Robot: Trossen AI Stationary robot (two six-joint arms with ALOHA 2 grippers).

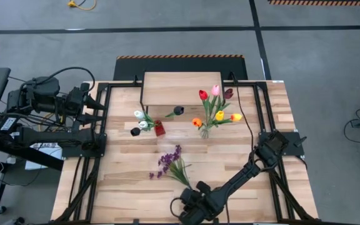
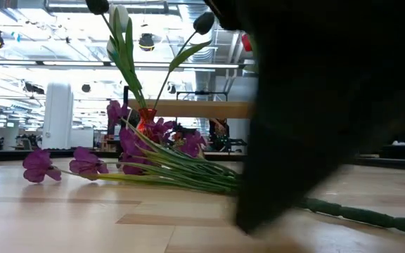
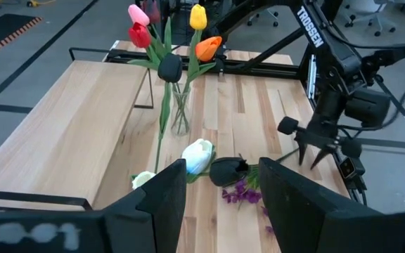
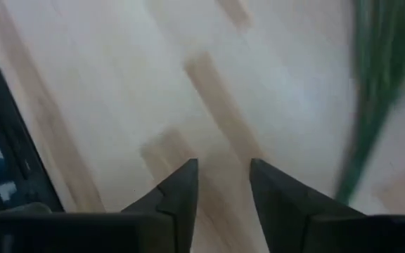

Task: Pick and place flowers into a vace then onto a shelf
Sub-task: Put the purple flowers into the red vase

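Right pincer (image 1: 191,209) low over bench (image 1: 124,181) front edge, just beside sprig (image 1: 172,162) stem ends; fingers (image 4: 181,193) narrowly parted, nothing between them, bare wood under tips. Left pincer (image 3: 220,190) parked at bench's left rear side, fingers parted, empty. Sprig lies flat on bench, mid-front. Glass vase (image 1: 204,131) with red, pink, orange, yellow, maroon tulips (image 1: 217,106) stands just before shelf (image 1: 180,87). Red vase (image 1: 159,129) with white and black tulips (image 1: 144,120) stands left of it. Shelf top bare.

Right claw (image 4: 221,184) open low; left claw (image 3: 220,184) open.
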